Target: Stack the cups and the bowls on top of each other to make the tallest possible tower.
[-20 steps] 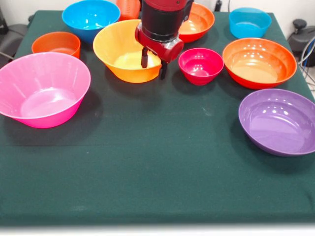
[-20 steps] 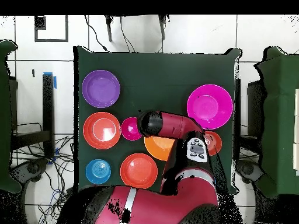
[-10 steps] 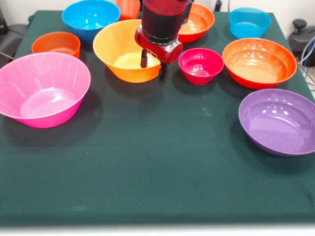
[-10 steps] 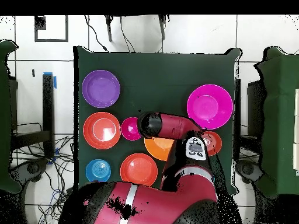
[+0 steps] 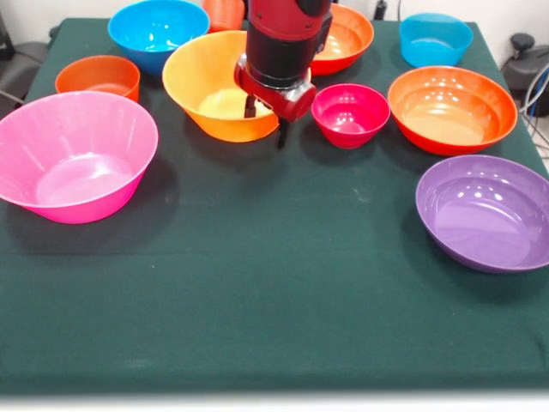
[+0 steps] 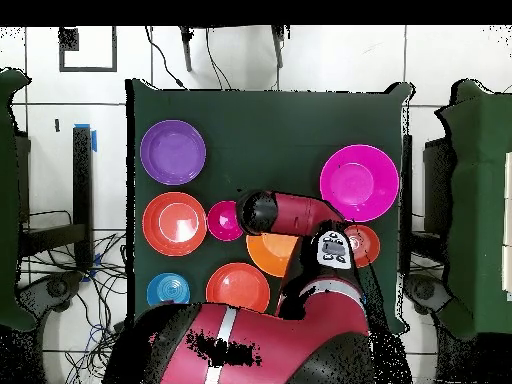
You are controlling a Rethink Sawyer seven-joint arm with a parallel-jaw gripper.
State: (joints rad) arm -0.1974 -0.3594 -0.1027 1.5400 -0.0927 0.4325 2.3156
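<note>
The large yellow-orange bowl, base of the tower, sits empty at the bench's 12 o'clock side in the front view, nothing stacked in it. The pincer hangs spread over its right rim, one finger inside the bowl and one outside, gripping nothing. The small magenta bowl lies just beside at 3 o'clock, the big pink bowl at 8 o'clock; both empty. An orange-red cup stands behind.

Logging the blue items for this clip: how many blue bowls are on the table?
2: a larger blue bowl at the front view's far left, and a smaller blue bowl at its far right. The arm could hide others.
</note>
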